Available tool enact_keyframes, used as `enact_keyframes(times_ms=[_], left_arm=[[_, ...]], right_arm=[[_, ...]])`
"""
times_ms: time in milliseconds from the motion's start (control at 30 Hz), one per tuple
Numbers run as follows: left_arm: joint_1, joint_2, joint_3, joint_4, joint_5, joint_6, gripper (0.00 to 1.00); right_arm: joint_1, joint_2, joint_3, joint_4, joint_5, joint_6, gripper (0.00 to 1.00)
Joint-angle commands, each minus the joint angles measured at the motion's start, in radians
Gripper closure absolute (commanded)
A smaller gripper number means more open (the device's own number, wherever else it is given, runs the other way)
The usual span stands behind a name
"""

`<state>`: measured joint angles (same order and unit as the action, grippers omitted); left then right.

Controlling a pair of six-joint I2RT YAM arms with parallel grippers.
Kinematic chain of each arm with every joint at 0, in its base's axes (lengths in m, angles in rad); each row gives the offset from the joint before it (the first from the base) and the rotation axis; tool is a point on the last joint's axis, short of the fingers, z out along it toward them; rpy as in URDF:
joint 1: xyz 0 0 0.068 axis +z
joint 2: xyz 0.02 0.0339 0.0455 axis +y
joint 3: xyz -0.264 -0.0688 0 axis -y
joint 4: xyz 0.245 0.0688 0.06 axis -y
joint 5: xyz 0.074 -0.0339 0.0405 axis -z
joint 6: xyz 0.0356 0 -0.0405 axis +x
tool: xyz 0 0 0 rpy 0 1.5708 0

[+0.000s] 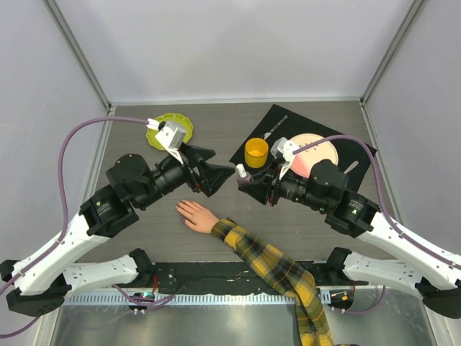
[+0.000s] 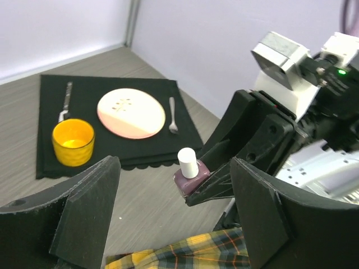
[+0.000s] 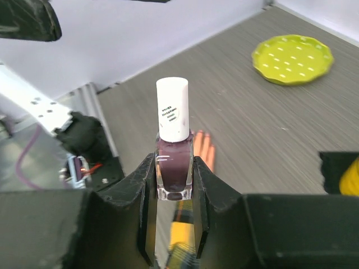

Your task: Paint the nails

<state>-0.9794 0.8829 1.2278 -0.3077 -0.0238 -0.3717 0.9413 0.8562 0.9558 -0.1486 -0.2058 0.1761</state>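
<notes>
My right gripper (image 3: 174,176) is shut on a dark purple nail polish bottle (image 3: 174,162) with a white cap (image 3: 173,109), held upright above the table. From above, the bottle (image 1: 241,173) sits between the two arms. My left gripper (image 1: 220,164) faces it, open, with its fingers (image 2: 84,207) wide apart and the bottle (image 2: 190,171) just beyond their tips, untouched. The pale mannequin hand (image 1: 194,215) lies flat below both grippers, with its yellow-and-black plaid sleeve (image 1: 274,267) running to the near edge. The hand (image 3: 205,147) shows blurred behind the bottle. The nails are too small to make out.
A black mat (image 1: 270,122) at the back right carries a yellow cup (image 1: 256,152), a pink plate (image 1: 313,155), a spoon (image 2: 65,101) and a fork (image 2: 173,115). A yellow-green plate (image 1: 173,128) lies at the back left. Enclosure walls stand around the table.
</notes>
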Motion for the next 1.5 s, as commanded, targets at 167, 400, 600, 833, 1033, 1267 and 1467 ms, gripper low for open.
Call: enact_keyframes(times_ms=[167, 400, 600, 833, 1033, 1267, 1467], left_arm=[[0.004, 0.1, 0.029, 0.005, -0.09, -0.018, 0.21], [0.004, 0.136, 0.032, 0.038, -0.084, -0.021, 0.25], [0.004, 0.162, 0.03, 0.074, -0.034, -0.045, 0.32], [0.002, 0.209, 0.067, 0.045, 0.019, -0.055, 0.46], [0.004, 0.241, 0.102, 0.01, 0.151, -0.03, 0.91], [0.005, 0.194, 0.032, 0.137, 0.51, -0.007, 1.0], [0.005, 0.149, -0.027, 0.355, 0.686, -0.096, 1.0]], right_arm=[[0.005, 0.029, 0.06, 0.026, 0.155, -0.058, 0.99], [0.005, 0.026, 0.051, 0.04, 0.143, -0.059, 0.99], [0.005, 0.021, 0.052, 0.041, 0.138, -0.061, 0.99], [0.005, 0.015, 0.066, 0.044, 0.131, -0.059, 0.99], [0.005, 0.004, 0.07, 0.052, 0.097, -0.055, 0.99], [0.005, -0.051, 0.006, 0.308, -0.545, 0.05, 0.99], [0.01, 0.017, -0.15, 1.087, -0.816, 0.712, 0.99]])
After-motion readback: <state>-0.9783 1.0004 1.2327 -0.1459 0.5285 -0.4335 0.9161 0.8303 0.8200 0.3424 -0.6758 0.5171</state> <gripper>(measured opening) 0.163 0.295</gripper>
